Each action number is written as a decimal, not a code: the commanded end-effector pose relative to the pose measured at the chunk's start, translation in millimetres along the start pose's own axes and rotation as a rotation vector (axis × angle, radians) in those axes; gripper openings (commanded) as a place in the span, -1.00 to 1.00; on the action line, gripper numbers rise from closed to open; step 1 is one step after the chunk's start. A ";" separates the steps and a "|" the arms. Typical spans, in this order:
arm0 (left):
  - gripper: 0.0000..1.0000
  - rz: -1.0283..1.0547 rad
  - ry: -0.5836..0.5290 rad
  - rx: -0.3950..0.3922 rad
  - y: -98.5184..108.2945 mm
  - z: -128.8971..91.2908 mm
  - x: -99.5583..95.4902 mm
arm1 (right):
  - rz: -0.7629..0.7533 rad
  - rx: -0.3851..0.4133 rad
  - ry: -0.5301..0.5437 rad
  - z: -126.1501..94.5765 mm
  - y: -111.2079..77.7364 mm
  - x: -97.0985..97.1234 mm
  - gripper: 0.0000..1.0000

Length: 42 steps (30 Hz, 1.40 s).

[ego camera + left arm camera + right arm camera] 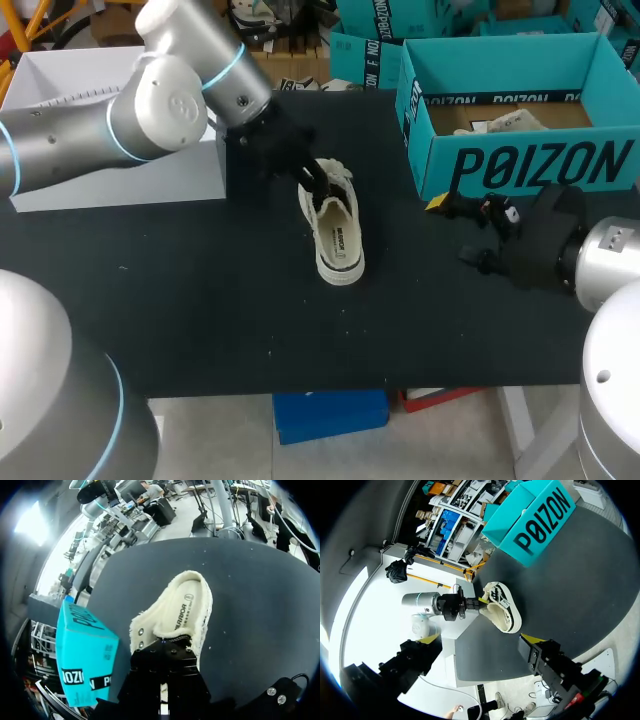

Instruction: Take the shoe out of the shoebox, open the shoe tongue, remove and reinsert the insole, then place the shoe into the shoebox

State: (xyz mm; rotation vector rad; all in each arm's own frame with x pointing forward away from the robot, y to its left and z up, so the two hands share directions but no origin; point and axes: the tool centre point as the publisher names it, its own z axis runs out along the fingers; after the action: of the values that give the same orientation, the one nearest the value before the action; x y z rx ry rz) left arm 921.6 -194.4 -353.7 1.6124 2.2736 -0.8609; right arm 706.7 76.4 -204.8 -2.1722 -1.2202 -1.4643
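Matte black surface [200, 300], cream canvas low-top shoe [338, 240] with rubber sole upright near its middle, open teal cardboard shoebox [540, 165] well apart at far right, left jaws at the shoe's opening, hold impossible to tell, right jaws spread wide, empty

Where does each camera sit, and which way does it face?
Head view: fixed above and behind, facing down on the table; left arm and right arm enter from the sides.
Left wrist view: looks along its own left pincer onto the shoe, shoebox beside.
Right wrist view: looks across the table past the open right pincer toward the shoe.
Shared: all show shoe and shoebox.
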 end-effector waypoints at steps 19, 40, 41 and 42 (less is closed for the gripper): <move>-1.00 0.030 -0.001 -0.057 2.4 -35.1 -23.5 | 0.016 0.215 0.057 0.0 0.1 -7.2 1.00; -1.00 -0.235 0.128 -0.281 -8.1 -112.3 53.2 | 0.016 0.215 0.057 0.0 0.1 -7.2 1.00; -1.00 -0.252 0.142 -0.282 -9.6 -115.1 58.2 | 0.016 0.215 0.057 0.0 0.1 -7.2 1.00; -1.00 -0.274 0.160 -0.272 -12.1 -117.6 63.6 | 0.016 0.215 0.057 0.0 0.1 -7.2 1.00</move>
State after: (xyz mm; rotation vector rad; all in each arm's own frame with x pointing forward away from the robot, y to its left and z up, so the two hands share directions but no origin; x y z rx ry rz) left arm 917.6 -95.5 -301.0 1.3383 2.6161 -0.5132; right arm 706.7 76.3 -204.8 -2.1722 -1.2201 -1.4644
